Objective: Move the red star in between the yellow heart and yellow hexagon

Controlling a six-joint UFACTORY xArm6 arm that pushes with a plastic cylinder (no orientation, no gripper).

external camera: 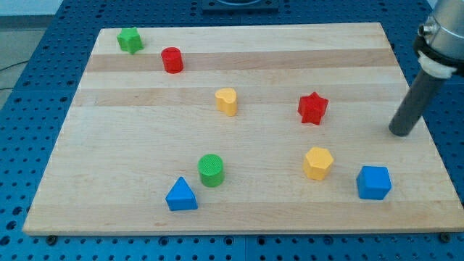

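The red star (313, 108) sits on the wooden board (239, 188), right of centre, with open wood all around it. The yellow heart (227, 101) lies to its left at about the same height in the view; the yellow hexagon (318, 162) lies below the star, nearly straight down. The star touches neither one.

You have no pincer on this arm, so there is nothing to open, close or grip: the arm ends in a dark rod, and my tip (399, 133) rests near the board's right edge. The star is to the tip's left and slightly higher in the view, well apart from it, with bare wood between. The rod slants up toward the view's right, and the arm above it is cut off by the frame at the top right corner, so you see only a pale collar and a little of the grey housing.

Farther out, a blue cube (374, 182) stands below my tip, just right of the hexagon. A green cylinder (212, 170) and a blue triangular block (181, 195) sit close together near the board's bottom edge. A red cylinder (172, 59) and a green block (130, 40), its shape hard to make out, occupy the top left corner.
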